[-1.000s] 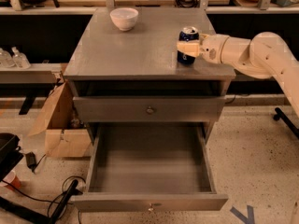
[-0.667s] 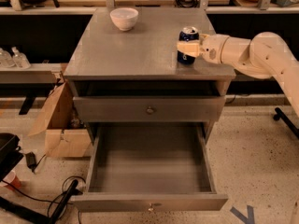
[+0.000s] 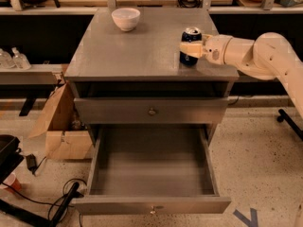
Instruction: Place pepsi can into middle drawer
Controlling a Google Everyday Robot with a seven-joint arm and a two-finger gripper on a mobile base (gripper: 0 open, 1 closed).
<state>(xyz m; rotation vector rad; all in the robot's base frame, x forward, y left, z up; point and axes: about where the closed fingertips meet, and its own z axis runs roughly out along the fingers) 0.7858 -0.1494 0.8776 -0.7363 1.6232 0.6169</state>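
The pepsi can (image 3: 191, 34), dark blue with a silver top, stands upright on the grey cabinet's top (image 3: 137, 48) near its right edge. My gripper (image 3: 188, 49) reaches in from the right on the pale arm (image 3: 265, 56). It is shut on the can's middle, with one pale finger (image 3: 190, 47) lying across the can's front. The middle drawer (image 3: 151, 205) is pulled fully out at the bottom, a wide grey box with a small knob on its front. Its inside is bare. It lies well below and to the left of the can.
A white bowl (image 3: 125, 18) sits at the back left of the cabinet top. A shallower knobbed drawer front (image 3: 151, 110) above the open drawer is closed. A cardboard box (image 3: 59, 126) stands left of the cabinet, with cables (image 3: 57, 205) on the floor and plastic bottles (image 3: 12, 58) on a low shelf.
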